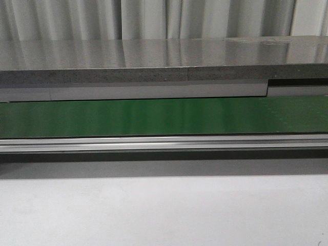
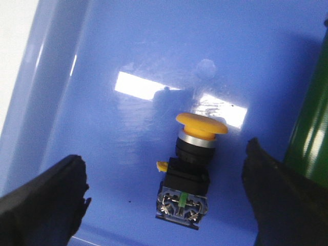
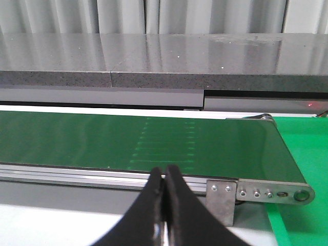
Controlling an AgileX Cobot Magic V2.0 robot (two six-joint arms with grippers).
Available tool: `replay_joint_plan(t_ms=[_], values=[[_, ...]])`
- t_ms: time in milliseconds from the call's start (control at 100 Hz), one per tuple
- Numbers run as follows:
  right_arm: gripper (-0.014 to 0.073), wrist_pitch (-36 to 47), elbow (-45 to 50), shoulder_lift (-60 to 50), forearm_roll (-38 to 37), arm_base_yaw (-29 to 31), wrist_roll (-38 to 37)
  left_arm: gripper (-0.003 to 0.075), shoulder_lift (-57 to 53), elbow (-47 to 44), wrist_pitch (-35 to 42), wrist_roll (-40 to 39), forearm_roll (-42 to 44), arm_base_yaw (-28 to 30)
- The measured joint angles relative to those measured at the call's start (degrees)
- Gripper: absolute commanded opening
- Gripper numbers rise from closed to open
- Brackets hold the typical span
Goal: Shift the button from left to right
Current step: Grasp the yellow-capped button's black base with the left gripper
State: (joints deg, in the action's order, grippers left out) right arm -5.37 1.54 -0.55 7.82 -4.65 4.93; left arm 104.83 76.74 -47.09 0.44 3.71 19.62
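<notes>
The left gripper [image 2: 164, 200] hangs spread wide over the button [image 2: 187, 169] lying in the blue bin [image 2: 102, 128], apparently lining up a grasp, while the right gripper [image 3: 164, 192] waits pinched closed near the green conveyor belt [image 3: 102, 141].

Left gripper [image 2: 164, 192]: jaws spread wide, black fingers [image 2: 43, 197] seen at lower left and lower right of left wrist frame, nothing clamped between them. Right gripper [image 3: 164, 187]: fingertips [image 3: 177, 192] pressed together, no gap seen, nothing held, rising from bottom centre of right wrist frame. Neither arm nor gripper seen in front view.
</notes>
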Motion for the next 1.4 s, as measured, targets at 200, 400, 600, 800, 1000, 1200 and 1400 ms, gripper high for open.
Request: replay_joint_plan(t_ms=[200, 400, 600, 800, 1000, 1200, 1400], values=[[-0.0068, 0.0, 0.0, 0.0, 0.0, 0.0, 0.0, 0.0584, 2.2, 0.0, 0.0, 0.0, -0.3, 0.0], [-0.0068, 0.0, 0.0, 0.0, 0.0, 0.0, 0.0, 0.0584, 3.3, 0.0, 0.1, 0.1, -0.3, 0.0], [-0.0068, 0.0, 0.0, 0.0, 0.0, 0.0, 0.0, 0.0584, 5.5, 0.0, 0.2, 0.1, -0.5, 0.0], [-0.0068, 0.0, 0.0, 0.0, 0.0, 0.0, 0.0, 0.0584, 7.1, 0.0, 0.2, 0.3, -0.5, 0.0], [-0.0068, 0.0, 0.0, 0.0, 0.0, 0.0, 0.0, 0.0584, 9.5, 0.2, 0.6, 0.5, -0.5, 0.0], [-0.0068, 0.0, 0.0, 0.0, 0.0, 0.0, 0.0, 0.0539, 11.8, 0.7, 1.4, 0.5, -0.5, 0.3], [-0.0068, 0.0, 0.0, 0.0, 0.0, 0.0, 0.0, 0.0285, 12.1, 0.7, 1.5, 1.0, -1.6, 0.3]])
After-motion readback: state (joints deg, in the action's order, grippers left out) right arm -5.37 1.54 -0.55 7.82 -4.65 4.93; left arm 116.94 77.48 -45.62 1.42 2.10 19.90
